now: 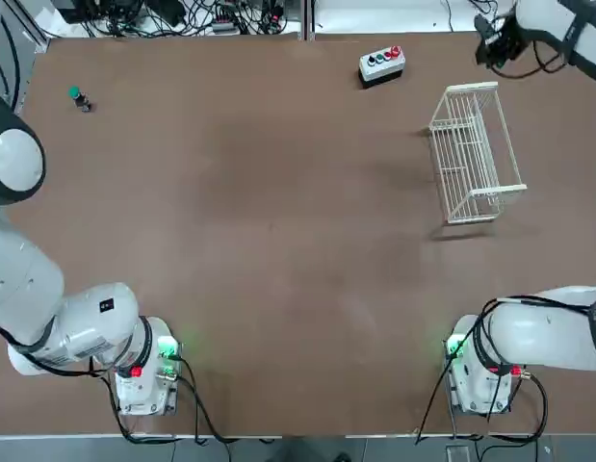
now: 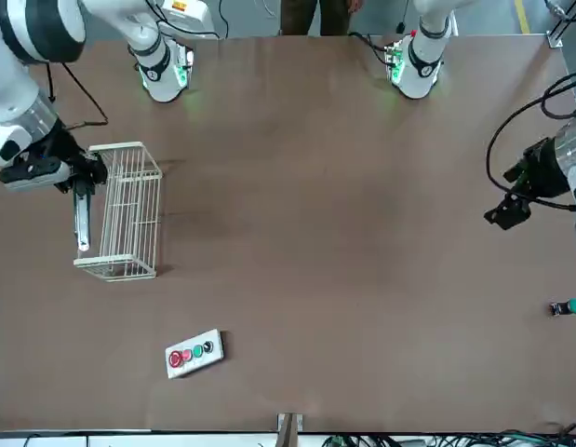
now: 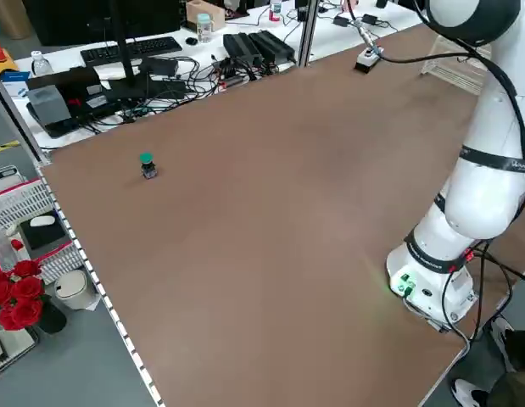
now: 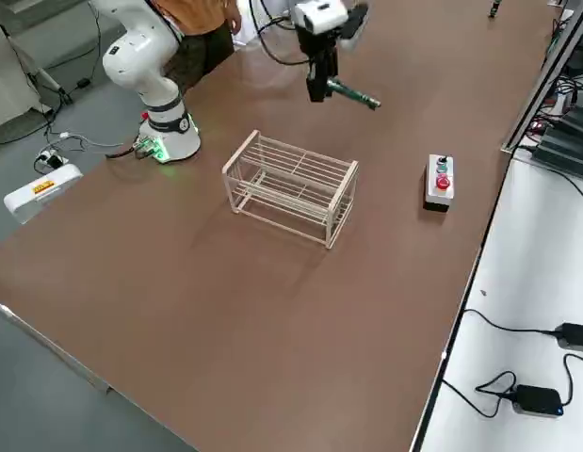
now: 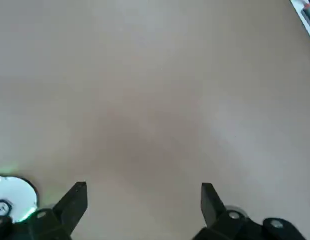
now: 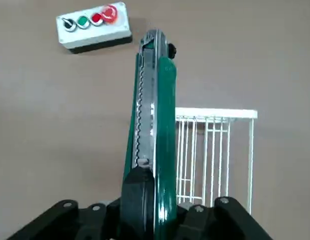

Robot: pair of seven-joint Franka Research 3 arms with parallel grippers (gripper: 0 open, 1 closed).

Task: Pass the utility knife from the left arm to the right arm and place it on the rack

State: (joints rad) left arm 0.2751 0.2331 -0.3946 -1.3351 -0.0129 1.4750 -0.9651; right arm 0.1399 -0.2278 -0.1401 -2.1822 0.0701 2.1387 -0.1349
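Utility knife in the right claw, rack nearby on the counter

Top view: One counter (image 1: 269,241), brown. One rack (image 1: 484,88), white wire, upper right of the frame. One button box (image 1: 382,65), upper centre-right. One green-topped knob (image 1: 80,99), upper left. Left arm (image 1: 28,279), along the left edge; right claw (image 1: 492,46), upper right corner.

Front view: Right claw, upper left, pointing down at the rack; utility knife (image 2: 82,222) below it, upright, overlapping the rack's left side. Left claw (image 2: 508,214), right edge, above the counter. Button box, lower left; knob, lower right.

Left side view: Knob, upper left of the counter; rack, upper right, partly covered by a white arm.

Right side view: Utility knife, dark green, top centre, tilted, in the right claw; rack just left of centre, upper half; button box, right.

Left wrist view: Left claw released, fingers (image 5: 73,204) wide apart, nothing between them.

Right wrist view: Right claw clenched on the utility knife, centre; button box, upper left; rack, right of centre.
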